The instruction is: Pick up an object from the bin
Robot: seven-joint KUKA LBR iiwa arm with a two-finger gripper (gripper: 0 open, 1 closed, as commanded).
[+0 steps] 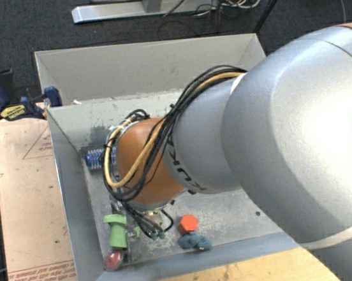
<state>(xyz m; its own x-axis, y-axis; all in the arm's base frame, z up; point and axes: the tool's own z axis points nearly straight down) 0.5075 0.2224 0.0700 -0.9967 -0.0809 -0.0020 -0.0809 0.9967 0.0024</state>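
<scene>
Your gripper [138, 228] hangs beside a green tube [117, 233] in the bin [75, 201], lower left, and you cannot tell whether it's open.

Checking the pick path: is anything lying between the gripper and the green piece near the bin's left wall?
Nothing visible does. The gripper sits right beside the green piece, nothing between them. A reddish ball lies nearer the front corner, off that line.
</scene>
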